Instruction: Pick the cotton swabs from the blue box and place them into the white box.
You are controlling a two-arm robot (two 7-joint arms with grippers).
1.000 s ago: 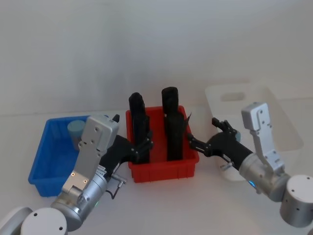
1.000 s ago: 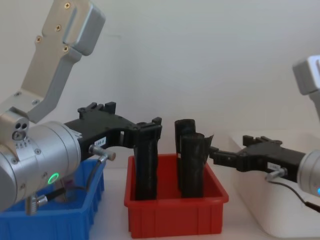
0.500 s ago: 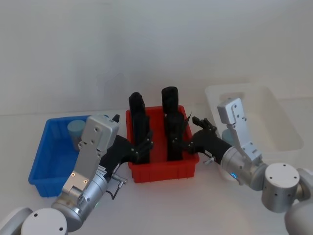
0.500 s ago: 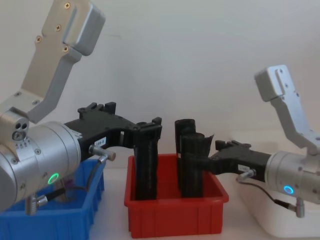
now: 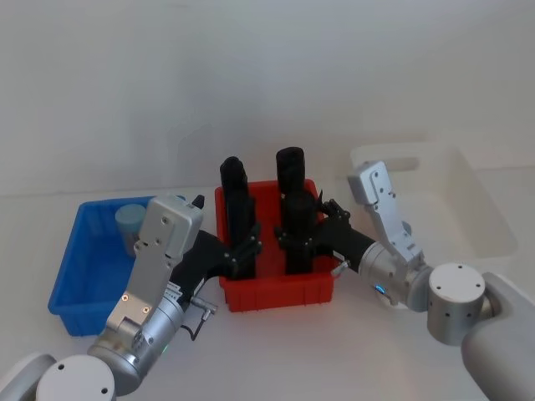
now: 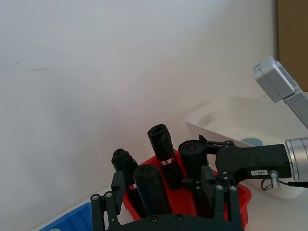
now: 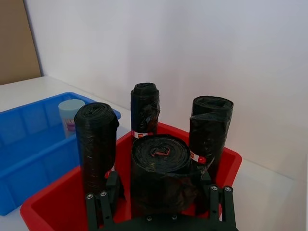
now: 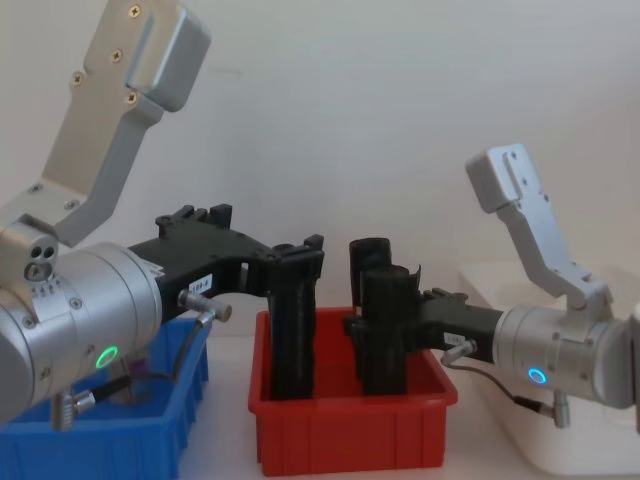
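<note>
Both sets of fingers straddle black rolls in the red bin, unclenched; we risk lifting rolls while the cotton swabs sit in the blue box's far corner, white box waiting.

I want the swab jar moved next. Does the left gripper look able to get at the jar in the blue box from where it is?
Probably not directly. The left gripper sits in the red bin around a black roll, while the cotton swabs stand in the blue box, back beside the arm. It would need to pull out first.
</note>
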